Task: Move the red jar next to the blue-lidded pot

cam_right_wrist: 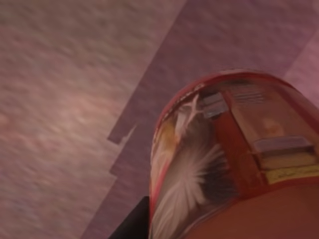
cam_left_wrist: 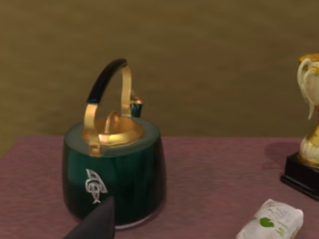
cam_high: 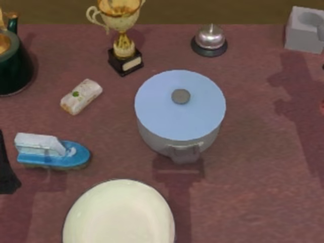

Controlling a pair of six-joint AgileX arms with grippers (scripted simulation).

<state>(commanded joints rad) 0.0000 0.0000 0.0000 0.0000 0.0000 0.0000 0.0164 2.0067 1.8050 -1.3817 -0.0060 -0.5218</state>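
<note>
Red jar (cam_right_wrist: 234,159) prob. against right pincer.

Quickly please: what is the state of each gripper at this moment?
Left gripper: cannot be told; only a dark tip shows near the dark green pot.
Right gripper: cannot be told; the red jar fills its wrist view.

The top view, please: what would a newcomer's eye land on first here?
The blue-lidded pot dominates the middle of the table, with a white plate at the near edge and a gold trophy at the far edge. A dark green kettle sits at the far left corner. The red jar fills the right wrist view, close to that camera.
</note>
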